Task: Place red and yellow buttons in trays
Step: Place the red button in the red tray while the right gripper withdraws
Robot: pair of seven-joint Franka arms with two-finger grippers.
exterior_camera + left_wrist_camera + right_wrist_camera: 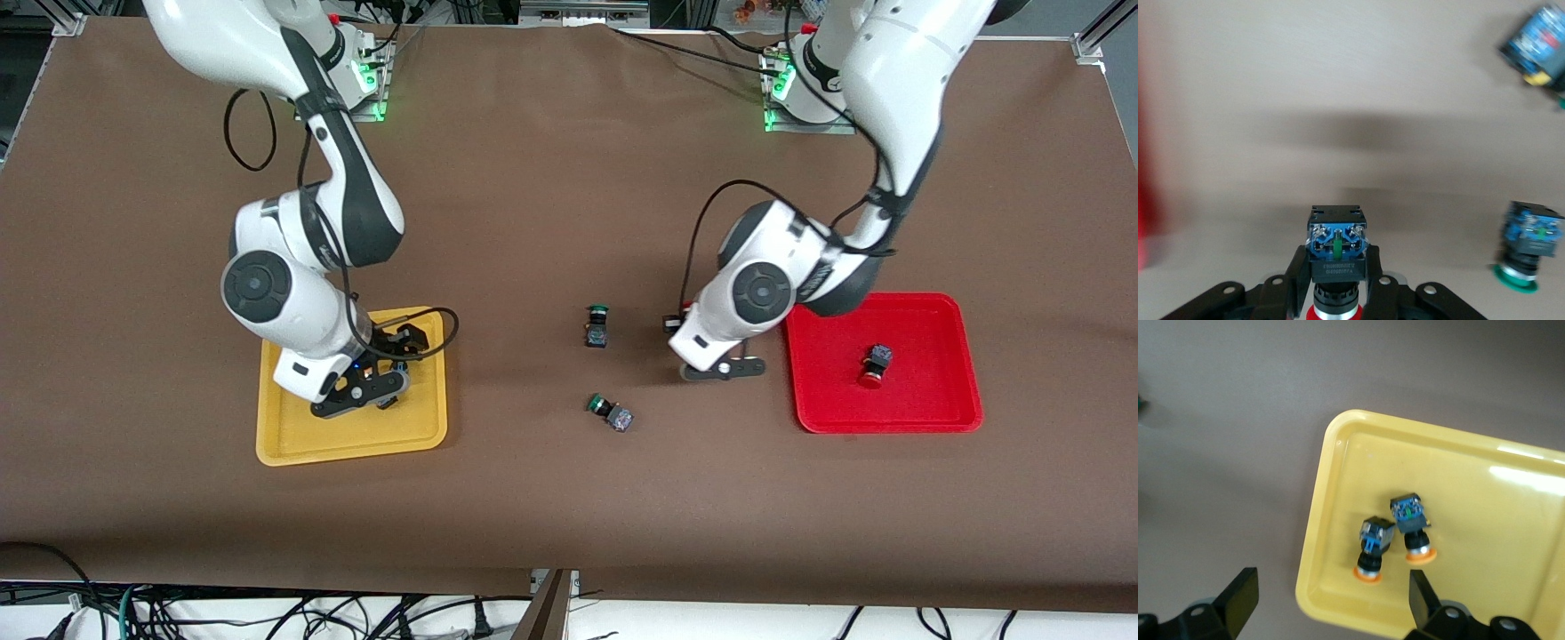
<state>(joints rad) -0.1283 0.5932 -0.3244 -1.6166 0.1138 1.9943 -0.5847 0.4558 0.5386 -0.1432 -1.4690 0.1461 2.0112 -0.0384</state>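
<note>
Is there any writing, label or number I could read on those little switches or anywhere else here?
None reads clearly.
Red-capped button held in the left end effector: a printed line on its dark body, too small and blurred to read.
Yellow tray, red tray, green-capped switches: no text visible.

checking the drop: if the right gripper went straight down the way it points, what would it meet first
Probably the yellow tray: the open right gripper points down over its edge, where two yellow-capped buttons lie between the finger lines. Depth is unclear.

Yellow tray point(351, 444), red tray point(889, 413), green-capped switches point(597, 325)
</note>
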